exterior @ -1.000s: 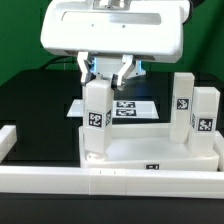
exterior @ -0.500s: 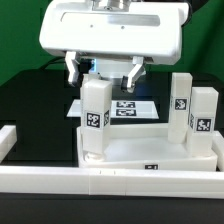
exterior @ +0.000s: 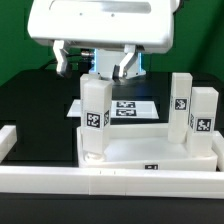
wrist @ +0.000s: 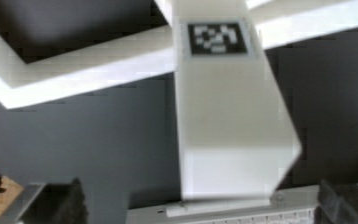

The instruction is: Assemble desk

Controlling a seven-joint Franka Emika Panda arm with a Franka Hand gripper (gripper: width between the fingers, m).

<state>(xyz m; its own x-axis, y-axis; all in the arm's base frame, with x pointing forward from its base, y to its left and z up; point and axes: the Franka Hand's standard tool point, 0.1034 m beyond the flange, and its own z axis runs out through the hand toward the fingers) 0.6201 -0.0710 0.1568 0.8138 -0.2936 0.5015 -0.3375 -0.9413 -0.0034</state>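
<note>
Looking at the desk build right now, we've got one leg (exterior: 97, 105) standing upright in a corner socket of the desk panel (exterior: 150, 150), straight below the end effector (exterior: 95, 62). It looks seated in the socket, though we can't tell how deep it goes from these angles. The tag on its side faces the exterior camera.

The end effector hangs just above the top of that leg with its two fingers (exterior: 125, 66) spread wide, one on each side, and nothing between them. No contact with the leg that we can see; there's clear space between the fingertips and its top. In the wrist view the same leg (wrist: 229, 110) runs up the middle of the picture, tag at its far end, and the dark fingers (wrist: 51, 200) sit well off to both sides of it.

Lower down and off to the exterior view's right of the end effector, two more legs (exterior: 183, 100) (exterior: 203, 115) stand upright, close together at the panel's other end. Below and beyond the end effector, behind the standing leg, the marker board (exterior: 128, 108) lies flat. Nearest the camera, well below the end effector, a long white rail (exterior: 100, 182) runs across in front of the panel.
</note>
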